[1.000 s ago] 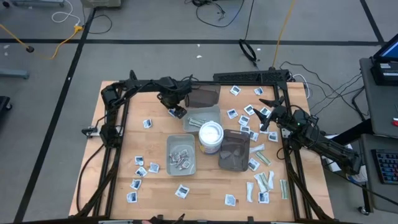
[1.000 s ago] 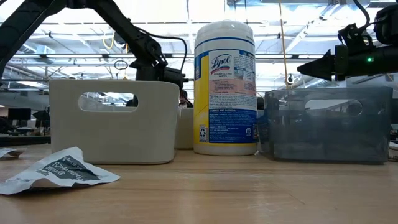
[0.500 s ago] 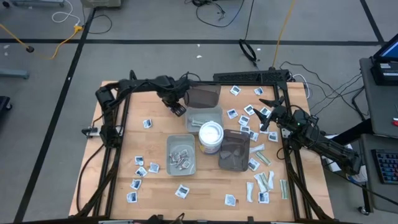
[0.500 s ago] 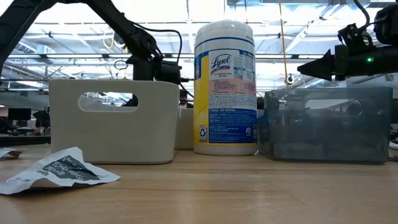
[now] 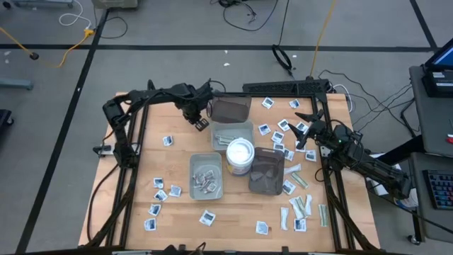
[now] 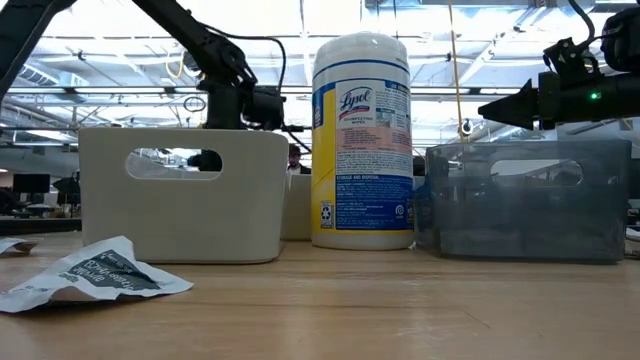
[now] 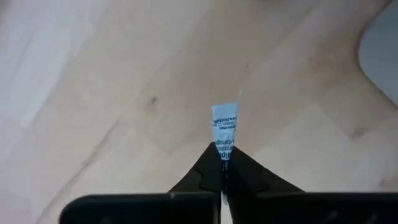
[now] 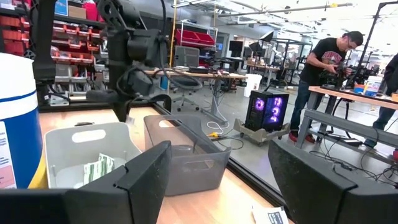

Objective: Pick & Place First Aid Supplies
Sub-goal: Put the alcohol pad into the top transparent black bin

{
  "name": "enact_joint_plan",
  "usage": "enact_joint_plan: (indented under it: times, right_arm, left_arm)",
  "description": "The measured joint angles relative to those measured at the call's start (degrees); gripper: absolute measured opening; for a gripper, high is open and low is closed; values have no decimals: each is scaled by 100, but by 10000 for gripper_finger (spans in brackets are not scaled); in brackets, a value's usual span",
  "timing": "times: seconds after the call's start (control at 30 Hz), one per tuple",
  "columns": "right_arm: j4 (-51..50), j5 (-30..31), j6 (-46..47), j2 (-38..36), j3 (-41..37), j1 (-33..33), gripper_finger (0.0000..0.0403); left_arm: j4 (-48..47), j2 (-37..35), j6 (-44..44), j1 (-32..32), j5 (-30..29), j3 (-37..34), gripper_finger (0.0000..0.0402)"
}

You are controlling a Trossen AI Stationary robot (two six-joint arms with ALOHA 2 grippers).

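My left gripper point(image 5: 200, 125) hovers over the wood just left of the pale tray point(image 5: 231, 134) and is shut on a white packet with blue print point(image 7: 225, 127). That pale tray holds green-white strips point(image 8: 96, 168). My right gripper point(image 5: 301, 134) stands open above loose packets point(image 5: 283, 127) at the table's right, holding nothing. A grey tray point(image 5: 207, 177) near the middle holds several packets. Two dark translucent trays stand at the far middle point(image 5: 231, 108) and right of the white tub point(image 5: 266, 171). My left gripper pinches the packet by one end point(image 7: 223, 149) between its two fingers point(image 7: 205, 168), which point down at the table. The rest of the packet sticks out beyond the fingertips, seen almost edge-on. It looks clear of the wood.
The round white tub point(image 5: 239, 156) stands between the trays. More packets lie at the left near side point(image 5: 159, 193), and strips at the right near corner point(image 5: 301, 207). The arms' frame rails run along both table sides. A person point(image 8: 323, 81) stands in the room beyond.
My left gripper has shut on a white packet that lay on the wood beside the pale tray. It has also risen a little, and now holds the packet clear of the table.
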Motion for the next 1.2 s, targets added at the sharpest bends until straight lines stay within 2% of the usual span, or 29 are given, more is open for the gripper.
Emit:
enact_joint_plan:
  times: [0.13, 0.23, 0.4, 0.83, 1.03, 1.2]
  right_arm:
    - [2, 1, 0, 1, -2, 2, 263]
    - [0, -1, 0, 1, 0, 2, 263]
    - [1, 1, -1, 1, 0, 1, 263]
    - [0, -1, -2, -1, -2, 0, 263]
    - [1, 0, 0, -1, -1, 0, 263]
    - [0, 1, 0, -1, 0, 0, 263]
  left_arm:
    - [-151, -382, 329, 32, 1, 0, 19]
    - [-359, -756, 746, 63, -10, 60, 9]
    - [-821, -807, 1715, 60, -1, 791, 8]
    - [-1917, 777, 4230, 49, 139, 3546, 4]
    - [-1788, 1642, 4524, -31, 444, 4566, 4]
    - [-1389, 2226, 4518, -192, 455, 4819, 7]
